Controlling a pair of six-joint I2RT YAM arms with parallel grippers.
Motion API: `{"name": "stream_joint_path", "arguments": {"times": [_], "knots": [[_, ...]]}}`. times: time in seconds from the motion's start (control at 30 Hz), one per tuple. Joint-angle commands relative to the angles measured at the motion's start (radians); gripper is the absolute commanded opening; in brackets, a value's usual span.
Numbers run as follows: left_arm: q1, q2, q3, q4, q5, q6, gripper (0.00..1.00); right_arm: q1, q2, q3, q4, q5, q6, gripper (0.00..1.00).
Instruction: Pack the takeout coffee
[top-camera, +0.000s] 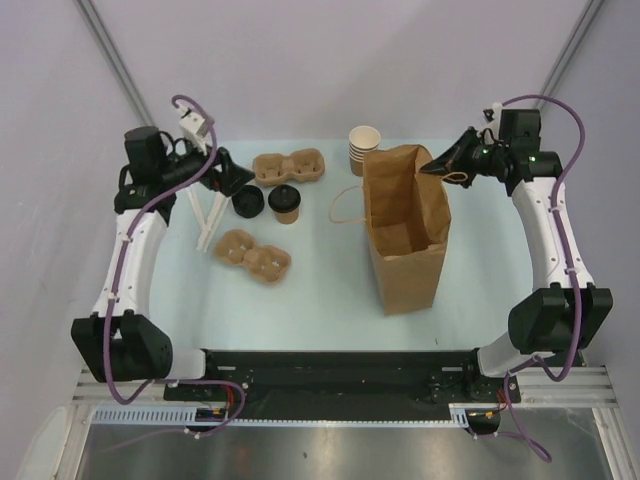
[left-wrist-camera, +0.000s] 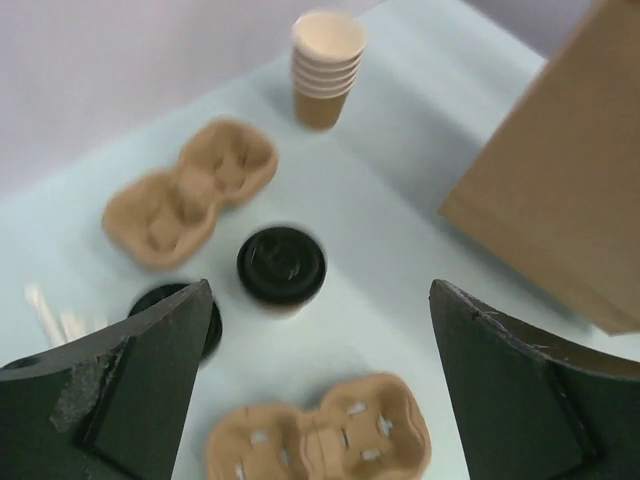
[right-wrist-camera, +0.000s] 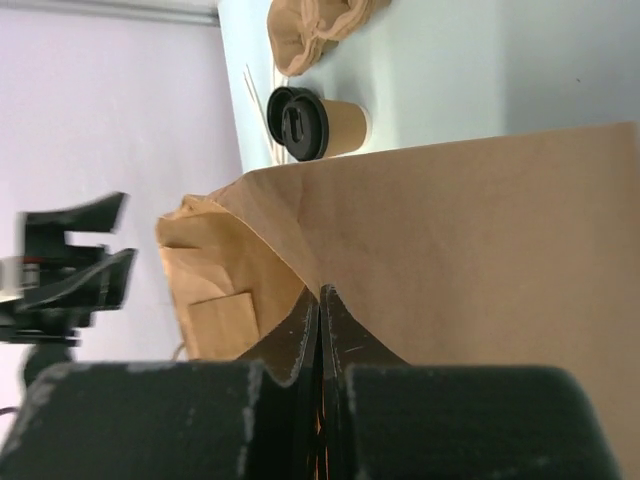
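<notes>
1. Hard to make out: in the left wrist view the loose black lid (left-wrist-camera: 160, 296) is half hidden behind a gripper finger, the wooden stirrers (left-wrist-camera: 45, 310) are a pale blur at the left edge, and the brown paper bag (left-wrist-camera: 560, 190) is cut off on the right
2. The takeout coffee (top-camera: 285, 203), a tan cup with a black lid, stands upright on the left half of the table (top-camera: 320, 290), just right of the loose lid and well left of the bag
3. The left gripper (top-camera: 225, 178) hangs beside the loose lid, jaws spread wide, grasping nothing
4. The right gripper (right-wrist-camera: 320, 300) is clenched on the bag's far right rim; the bag stands upright, mouth open
5. The table is pale blue-green, with plain lavender walls (top-camera: 300, 60) behind it
6. The far pulp cup carrier (top-camera: 290, 167) lies just beyond the coffee and the near pulp cup carrier (top-camera: 253, 254) in front of it; a stack of paper cups (top-camera: 364, 150) stands at the bag's far left corner
7. Between coffee and bag lies only the bag's loop handle; open tabletop runs along the near edge
</notes>
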Motion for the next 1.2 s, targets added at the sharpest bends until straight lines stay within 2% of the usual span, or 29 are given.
{"name": "stream_joint_path", "arguments": {"times": [0.0,0.17,0.3,0.47,0.63,0.67,0.83,0.87,0.97,1.1,1.17], "knots": [[0.117,-0.018,-0.089,-0.106,-0.037,-0.123,0.93,-0.079,-0.028,-0.062,0.078,-0.087,0.104,0.0],[0.226,0.022,-0.168,-0.234,-0.137,-0.054,0.8,-0.085,-0.045,-0.112,0.152,-0.153,0.075,0.0],[0.252,0.109,-0.21,-0.327,-0.212,0.019,0.76,-0.081,-0.065,-0.143,0.158,-0.159,0.043,0.02],[0.269,0.168,-0.25,-0.281,-0.253,0.019,0.73,-0.07,-0.092,-0.162,0.158,-0.138,-0.023,0.21],[0.277,0.267,-0.228,-0.303,-0.266,0.087,0.73,-0.07,-0.116,-0.169,0.159,-0.13,-0.046,0.4],[0.278,0.278,-0.231,-0.291,-0.267,0.104,0.72,-0.071,-0.117,-0.169,0.165,-0.133,-0.058,0.5],[0.277,0.338,-0.233,-0.264,-0.267,0.138,0.61,-0.096,-0.135,-0.165,0.21,-0.151,-0.115,0.69],[0.28,0.352,-0.233,-0.257,-0.264,0.148,0.61,-0.096,-0.137,-0.153,0.213,-0.157,-0.132,0.75],[0.278,0.37,-0.23,-0.246,-0.249,0.153,0.58,-0.101,-0.129,-0.125,0.209,-0.188,-0.224,0.85],[0.278,0.379,-0.236,-0.235,-0.24,0.165,0.54,-0.096,-0.073,0.011,0.158,-0.228,-0.421,0.89],[0.278,0.384,-0.244,-0.229,-0.237,0.168,0.51,-0.091,-0.037,0.086,0.08,-0.246,-0.593,0.92]]}}
